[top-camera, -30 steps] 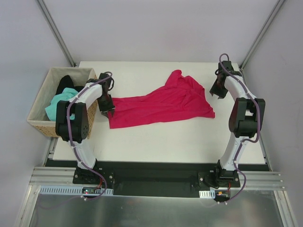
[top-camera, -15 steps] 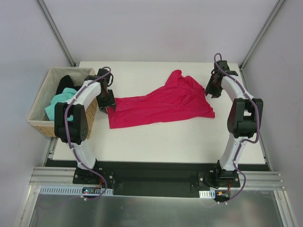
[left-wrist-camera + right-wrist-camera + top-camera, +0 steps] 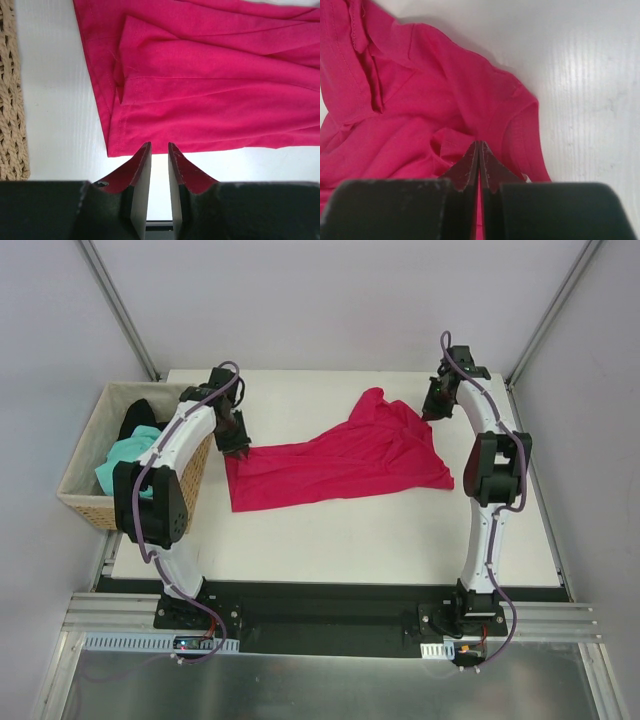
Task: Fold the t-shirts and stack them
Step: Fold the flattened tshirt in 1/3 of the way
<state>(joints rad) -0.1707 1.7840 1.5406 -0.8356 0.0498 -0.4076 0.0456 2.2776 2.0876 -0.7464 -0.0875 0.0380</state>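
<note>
A crimson t-shirt [image 3: 340, 465] lies crumpled and spread across the middle of the white table [image 3: 400, 530]. My left gripper [image 3: 237, 445] hovers at the shirt's left hem. In the left wrist view that gripper [image 3: 159, 145] stands narrowly open, bare table showing in the gap, its tips at the edge of the crimson cloth [image 3: 210, 90]. My right gripper [image 3: 430, 410] sits at the shirt's far right part. In the right wrist view it [image 3: 479, 144] is shut, with folds of the cloth [image 3: 420, 110] puckering toward its tips. A mint-green t-shirt [image 3: 120, 465] and a black one [image 3: 138, 418] lie in the basket.
A tan wicker basket [image 3: 75, 490] stands off the table's left edge, close to my left arm; its woven wall [image 3: 10, 100] fills the left margin of the left wrist view. Grey walls and metal posts surround the table.
My left gripper slid toward the far side along the shirt's left hem and narrowed. My right arm reached farther back and left onto the shirt and shut its jaws.
</note>
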